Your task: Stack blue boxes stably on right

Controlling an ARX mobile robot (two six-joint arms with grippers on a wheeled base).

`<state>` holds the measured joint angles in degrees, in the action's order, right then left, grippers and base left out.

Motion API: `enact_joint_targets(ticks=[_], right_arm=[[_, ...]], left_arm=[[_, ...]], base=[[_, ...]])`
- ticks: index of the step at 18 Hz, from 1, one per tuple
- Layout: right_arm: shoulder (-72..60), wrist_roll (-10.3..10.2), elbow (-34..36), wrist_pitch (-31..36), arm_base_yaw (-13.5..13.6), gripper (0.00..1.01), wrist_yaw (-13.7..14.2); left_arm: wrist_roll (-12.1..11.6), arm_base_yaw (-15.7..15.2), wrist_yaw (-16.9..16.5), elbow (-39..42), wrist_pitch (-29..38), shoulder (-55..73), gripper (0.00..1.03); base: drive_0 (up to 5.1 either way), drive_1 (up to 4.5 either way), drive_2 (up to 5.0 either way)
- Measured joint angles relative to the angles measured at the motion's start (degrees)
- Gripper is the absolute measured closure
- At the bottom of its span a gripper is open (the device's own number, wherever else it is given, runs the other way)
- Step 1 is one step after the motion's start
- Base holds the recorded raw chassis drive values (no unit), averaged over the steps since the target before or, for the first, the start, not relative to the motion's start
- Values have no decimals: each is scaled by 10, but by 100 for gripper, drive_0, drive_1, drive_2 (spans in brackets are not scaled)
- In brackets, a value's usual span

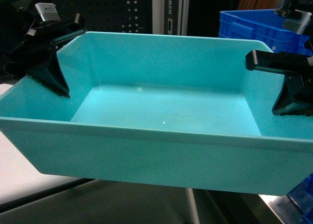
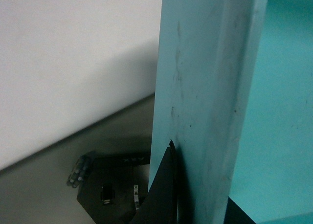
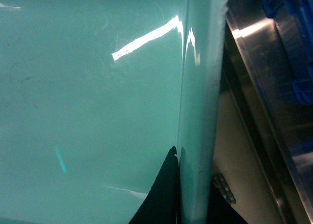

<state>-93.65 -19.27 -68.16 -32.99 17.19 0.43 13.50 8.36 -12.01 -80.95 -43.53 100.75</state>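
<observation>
Both grippers, left gripper [image 1: 51,62] and right gripper [image 1: 288,82], clamp the turquoise tub [image 1: 161,155] by its short ends; dark blue crate [image 1: 254,26] sits upper right.

one turquoise tub [image 1: 161,150], two tools [image 1: 56,62] [image 1: 288,79], one blue crate [image 1: 254,26]

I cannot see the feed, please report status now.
Left gripper and right gripper shut on tub walls. Tub lifted, empty. Blue crate behind right.
</observation>
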Motion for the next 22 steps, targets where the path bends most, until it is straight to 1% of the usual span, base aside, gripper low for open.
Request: enact_joint_targets(ticks=[6, 7, 13, 22], right_arm=[[1, 0, 0, -3, -1, 99, 1], [1, 0, 0, -3, -4, 99, 2], [0, 0, 0, 0, -2, 99, -2], [0, 0, 0, 0, -3, 99, -2]], left_arm=[[0, 1, 0, 0, -1, -2, 101], [0, 5, 0, 0, 0, -4, 101], [0, 0, 0, 0, -1, -3, 101], [0, 1, 0, 0, 0, -3, 101]], base=[[0, 0, 0], [0, 0, 0], [0, 0, 0], [0, 0, 0]])
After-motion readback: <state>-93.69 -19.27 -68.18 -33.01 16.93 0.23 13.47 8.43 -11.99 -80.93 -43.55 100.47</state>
